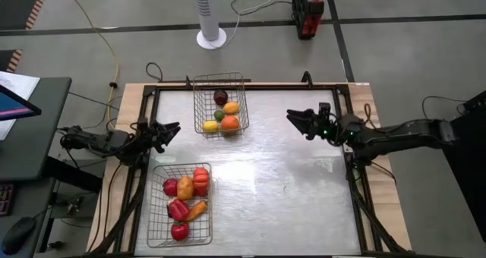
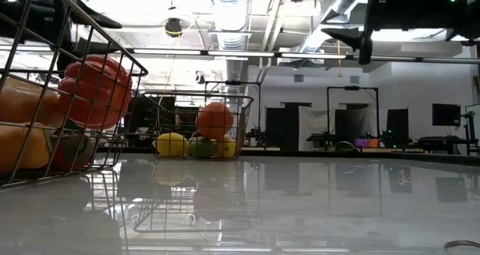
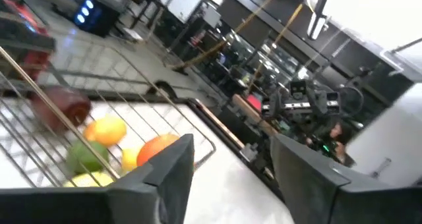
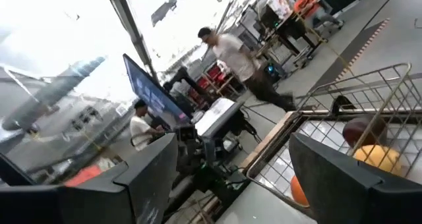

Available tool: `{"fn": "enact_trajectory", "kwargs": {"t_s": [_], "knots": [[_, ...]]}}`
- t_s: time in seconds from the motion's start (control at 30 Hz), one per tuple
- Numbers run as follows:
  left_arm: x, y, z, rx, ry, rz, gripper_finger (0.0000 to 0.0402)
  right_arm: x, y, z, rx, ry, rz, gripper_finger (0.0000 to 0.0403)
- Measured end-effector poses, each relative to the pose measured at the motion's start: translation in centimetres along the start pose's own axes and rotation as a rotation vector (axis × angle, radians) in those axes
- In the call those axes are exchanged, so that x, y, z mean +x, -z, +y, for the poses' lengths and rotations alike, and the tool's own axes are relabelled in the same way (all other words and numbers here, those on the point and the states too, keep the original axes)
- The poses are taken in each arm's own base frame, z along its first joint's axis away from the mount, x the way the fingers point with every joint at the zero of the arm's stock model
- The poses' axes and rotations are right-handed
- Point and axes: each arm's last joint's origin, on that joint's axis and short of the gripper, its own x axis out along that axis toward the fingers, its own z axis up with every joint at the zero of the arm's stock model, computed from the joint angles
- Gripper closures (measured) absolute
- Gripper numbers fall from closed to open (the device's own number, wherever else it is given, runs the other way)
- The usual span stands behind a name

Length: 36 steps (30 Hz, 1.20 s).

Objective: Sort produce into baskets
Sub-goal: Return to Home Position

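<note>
Two wire baskets stand on the pale table. The far basket [image 1: 221, 105] holds a maroon piece [image 1: 220, 97], yellow, green and orange round ones; the left wrist view shows it too [image 3: 99, 145]. The near-left basket [image 1: 181, 203] holds red and orange peppers [image 1: 200, 180] and a carrot [image 1: 197, 210]. My left gripper [image 1: 168, 130] hovers open at the table's left edge, between the two baskets, holding nothing. My right gripper [image 1: 298, 120] hangs open above the table's right half, pointing toward the far basket, also with nothing between its fingers.
The table's middle and near right [image 1: 288, 190] lie bare. Dark frame rails run along the table's edges [image 1: 357, 190]. Beyond the far edge stand a white tower fan [image 1: 210, 15] and a red device [image 1: 307, 11]. A desk [image 1: 23, 129] sits left. People [image 4: 237, 59] are in the room.
</note>
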Motion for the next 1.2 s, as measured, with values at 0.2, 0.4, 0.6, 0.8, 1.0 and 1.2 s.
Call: {"fn": "enact_trajectory", "kwargs": {"t_s": [0.2,0.4,0.6,0.8,1.0,1.2], "knots": [[0.2,1.6,0.8,-0.01,0.003,0.05,0.025,-1.1,2.2,-0.8,0.07,-0.02,0.009,0.0086],[0.3,2.6,1.4,0.024,0.008,0.131,0.0281,-2.2,3.9,-1.8,0.101,-0.01,-0.01,0.0095],[0.2,2.9,1.2,0.015,0.069,0.203,0.0317,-2.6,4.3,-3.2,0.123,0.003,-0.022,0.0115],[0.2,2.9,1.3,0.004,0.06,0.197,0.0353,-2.2,2.9,-4.7,0.124,-0.087,0.007,0.013],[0.2,2.7,1.3,-0.047,0.03,0.17,0.0379,-2.1,1.3,-5.5,0.124,-0.21,0.076,0.0161],[0.2,2.7,1.4,-0.047,0.013,0.151,0.0399,-2.7,-0.2,-4.5,0.064,-0.381,0.046,0.022]]}}
